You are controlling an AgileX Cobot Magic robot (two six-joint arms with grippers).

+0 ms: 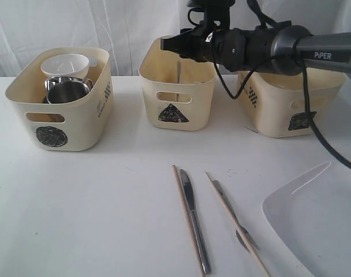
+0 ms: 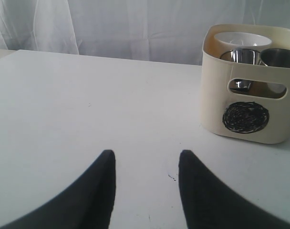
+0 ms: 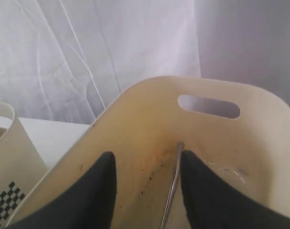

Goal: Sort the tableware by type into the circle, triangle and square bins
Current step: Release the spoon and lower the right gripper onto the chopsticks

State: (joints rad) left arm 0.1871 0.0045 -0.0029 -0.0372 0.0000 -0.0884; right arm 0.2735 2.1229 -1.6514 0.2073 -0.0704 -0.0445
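At the top middle of the exterior view, my right gripper hangs over the triangle bin, with the arm stretching in from the right edge. In the right wrist view, the fingers are spread apart and not pinching anything. A thin steel utensil stands between them, leaning on the bin's inner wall just beside one finger. I only see its handle, so I honestly can't tell which piece it is.

My left gripper only shows in its own wrist view. Its fingers are spread too, with nothing between them and bare white table underneath. The circle bin sits at the right of that frame.

That circle bin is at the left of the exterior view, holding the white bowl and the steel mugs. The square bin is on the right, partly behind my arm, and I can't see what's in it.

Lower middle of the table, the knife lies right alongside one chopstick. Just to the right of them, the fork lies along the other chopstick, overlapping it. The big white plate fills the lower right corner, cut off by the frame edge.
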